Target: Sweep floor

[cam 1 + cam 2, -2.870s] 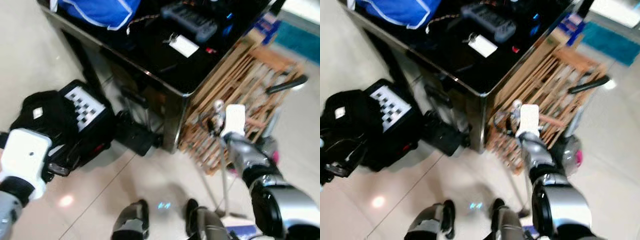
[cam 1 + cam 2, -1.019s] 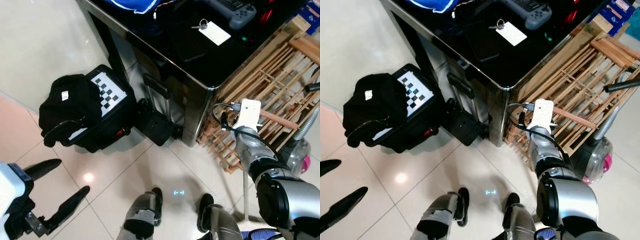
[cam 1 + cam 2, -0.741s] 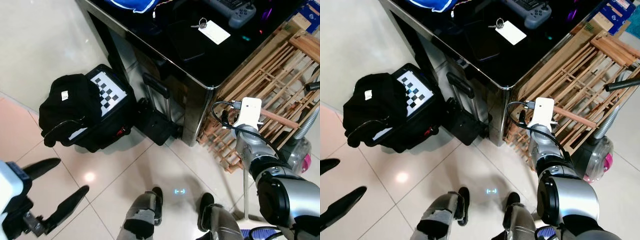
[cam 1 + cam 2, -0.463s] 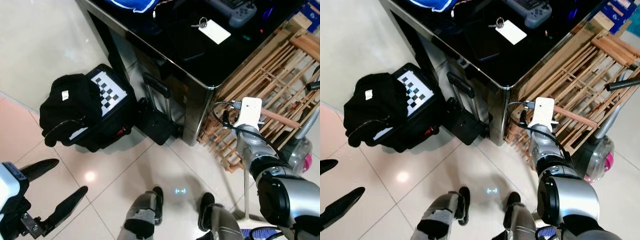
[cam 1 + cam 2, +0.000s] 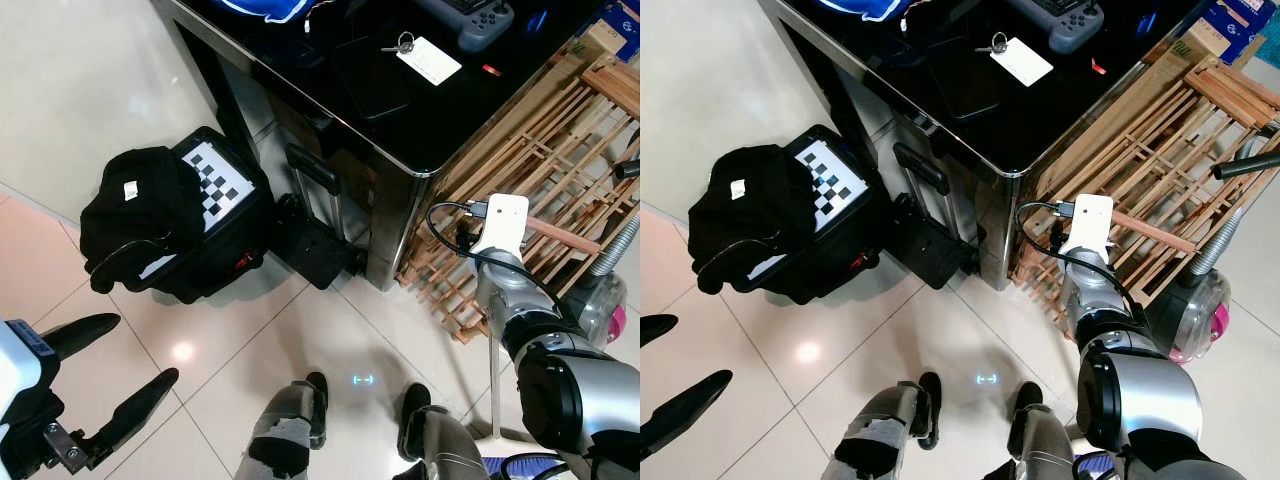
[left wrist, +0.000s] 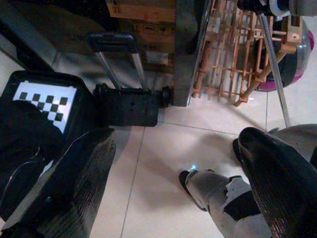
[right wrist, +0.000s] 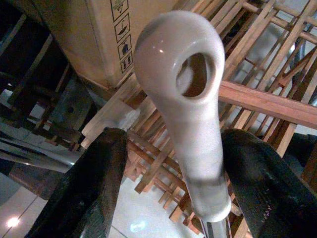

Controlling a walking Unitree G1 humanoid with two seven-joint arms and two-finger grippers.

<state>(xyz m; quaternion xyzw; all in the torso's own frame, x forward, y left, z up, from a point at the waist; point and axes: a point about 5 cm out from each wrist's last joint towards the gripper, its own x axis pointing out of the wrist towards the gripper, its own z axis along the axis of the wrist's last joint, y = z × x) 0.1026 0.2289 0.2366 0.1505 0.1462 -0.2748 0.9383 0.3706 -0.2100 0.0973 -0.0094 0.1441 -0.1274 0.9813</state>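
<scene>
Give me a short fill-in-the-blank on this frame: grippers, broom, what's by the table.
The right gripper holds the white handle of a ____.
The left gripper hangs over the floor with its fingers ____.
The black bag lies on the floor beside the ____ table.
The pink vacuum cleaner stands next to the ____ rack.

Missing words: broom; open; black; wooden

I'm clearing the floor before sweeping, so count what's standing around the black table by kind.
Black bags: 1
Black wheeled cases: 1
Wooden racks: 1
Vacuum cleaners: 1
Total: 4
</scene>
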